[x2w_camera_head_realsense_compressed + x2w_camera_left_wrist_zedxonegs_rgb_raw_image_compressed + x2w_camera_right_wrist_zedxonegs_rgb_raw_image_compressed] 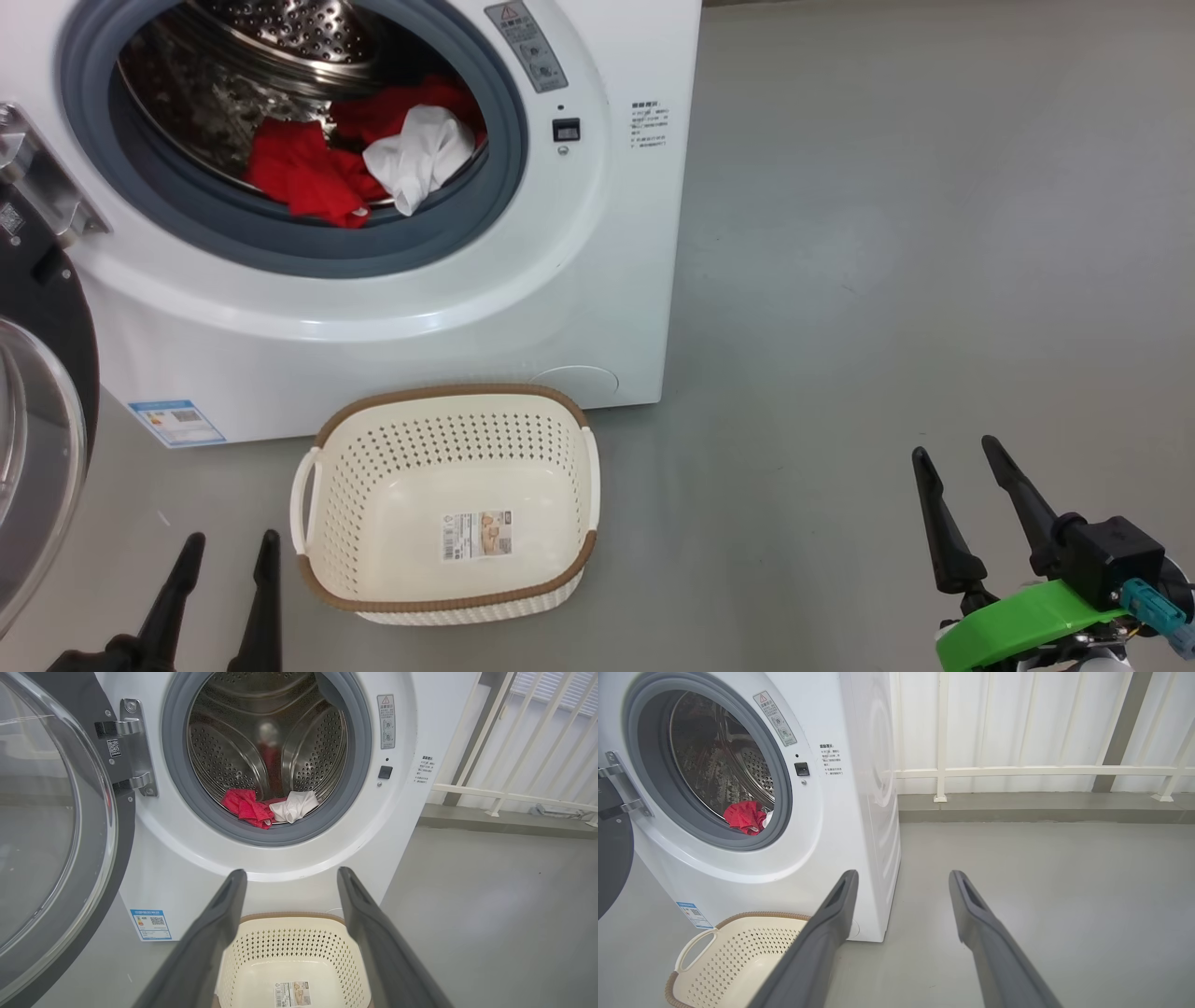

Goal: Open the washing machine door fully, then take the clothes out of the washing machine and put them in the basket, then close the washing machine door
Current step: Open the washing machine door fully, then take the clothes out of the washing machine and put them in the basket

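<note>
Lower left: left gripper [231,538], fingers spread, gripping nothing. Lower right: right gripper [954,448], fingers spread, gripping nothing. Lower centre: basket [448,437], upright on the floor [887,280], just in front of the washing machine [420,327]. Left edge: door [58,308], swung open. Upper left: clothes [317,175], red and white, inside the drum [280,37].

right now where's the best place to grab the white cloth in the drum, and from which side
Probably the hanging tip of the white cloth, which droops onto the grey gasket at the lower edge of the opening. It is bunched and lies nearest the front, so it should pinch easily. Come straight in from the front; the red clothes lie beside and behind it.
</note>
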